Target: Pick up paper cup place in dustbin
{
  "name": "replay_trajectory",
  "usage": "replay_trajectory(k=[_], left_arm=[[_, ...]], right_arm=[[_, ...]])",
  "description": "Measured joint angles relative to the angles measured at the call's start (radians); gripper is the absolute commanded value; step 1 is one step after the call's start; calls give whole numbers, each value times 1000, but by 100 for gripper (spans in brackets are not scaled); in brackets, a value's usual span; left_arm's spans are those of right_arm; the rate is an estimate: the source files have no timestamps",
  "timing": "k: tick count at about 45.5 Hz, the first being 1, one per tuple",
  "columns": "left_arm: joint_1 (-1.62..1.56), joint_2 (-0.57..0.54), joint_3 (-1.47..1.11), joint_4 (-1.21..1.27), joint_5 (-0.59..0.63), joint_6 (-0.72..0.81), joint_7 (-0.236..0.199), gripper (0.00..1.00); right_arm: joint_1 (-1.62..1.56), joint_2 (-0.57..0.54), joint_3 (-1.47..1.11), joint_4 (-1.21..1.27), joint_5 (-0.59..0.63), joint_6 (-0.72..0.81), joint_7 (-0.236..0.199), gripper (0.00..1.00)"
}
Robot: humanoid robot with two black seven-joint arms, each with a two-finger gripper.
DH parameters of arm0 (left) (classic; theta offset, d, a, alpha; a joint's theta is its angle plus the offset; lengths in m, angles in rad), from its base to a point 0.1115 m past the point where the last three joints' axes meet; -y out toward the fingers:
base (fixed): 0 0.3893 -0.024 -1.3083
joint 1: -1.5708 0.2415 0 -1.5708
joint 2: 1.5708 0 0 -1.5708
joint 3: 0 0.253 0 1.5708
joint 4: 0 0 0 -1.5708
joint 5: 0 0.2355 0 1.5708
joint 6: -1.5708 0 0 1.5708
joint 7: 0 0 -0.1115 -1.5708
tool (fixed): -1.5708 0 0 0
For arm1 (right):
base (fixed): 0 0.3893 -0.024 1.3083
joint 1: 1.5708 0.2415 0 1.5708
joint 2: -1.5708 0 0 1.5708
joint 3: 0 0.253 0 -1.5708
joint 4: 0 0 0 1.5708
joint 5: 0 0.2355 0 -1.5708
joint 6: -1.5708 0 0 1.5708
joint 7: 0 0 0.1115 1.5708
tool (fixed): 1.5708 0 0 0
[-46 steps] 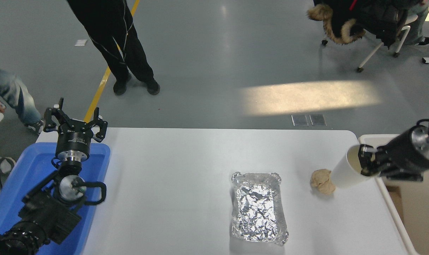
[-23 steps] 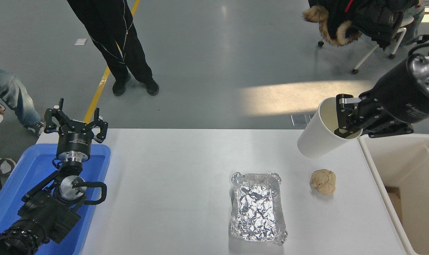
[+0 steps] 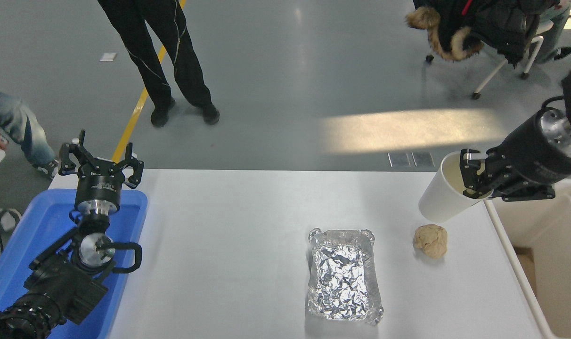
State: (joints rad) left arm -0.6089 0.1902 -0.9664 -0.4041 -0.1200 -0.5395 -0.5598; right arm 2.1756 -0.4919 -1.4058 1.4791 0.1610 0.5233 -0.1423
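Your right gripper (image 3: 474, 181) has its jaws pinched on the rim of the light, crushable paper cup (image 3: 443, 195), tilted above the tabletop's (image 3: 248, 235) right edge beside the dustbin (image 3: 511, 254), so squeeze gently.

I see a lab/test hall: bare grey floor (image 3: 276, 70) w/ yellow line (image 3: 134, 117), white bench (image 3: 229, 235), rolling chair (image 3: 507, 52), a person standing (image 3: 167, 56).

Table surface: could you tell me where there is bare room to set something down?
The widest bare stretch of the table lies between the blue tub and the foil tray. The far strip behind the tray is also free. The right end is crowded: crumpled paper ball, held paper cup.
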Motion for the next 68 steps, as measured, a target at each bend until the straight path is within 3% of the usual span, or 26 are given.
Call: replay_trajectory(k=[16, 31, 43, 45, 50, 52, 68], left_arm=[[0, 0, 0, -1, 1, 0, 0, 99], [0, 0, 0, 0, 0, 0, 0, 99], [0, 0, 0, 0, 0, 0, 0, 99], [0, 0, 0, 0, 0, 0, 0, 99], [0, 0, 0, 0, 0, 0, 0, 99], [0, 0, 0, 0, -1, 0, 0, 99], [0, 0, 0, 0, -1, 0, 0, 99]], right_arm=[[-456, -96, 33, -336, 24, -186, -3, 0], [-844, -133, 144, -635, 184, -337, -5, 0], [-1124, -115, 302, -846, 238, -443, -6, 40], [-1162, -105, 328, -886, 241, -455, -6, 51], [-1271, -75, 396, -1010, 247, -484, -6, 89], [-1301, -65, 414, -1049, 248, -490, -6, 100], [-1418, -9, 499, -1227, 248, -513, -6, 100]])
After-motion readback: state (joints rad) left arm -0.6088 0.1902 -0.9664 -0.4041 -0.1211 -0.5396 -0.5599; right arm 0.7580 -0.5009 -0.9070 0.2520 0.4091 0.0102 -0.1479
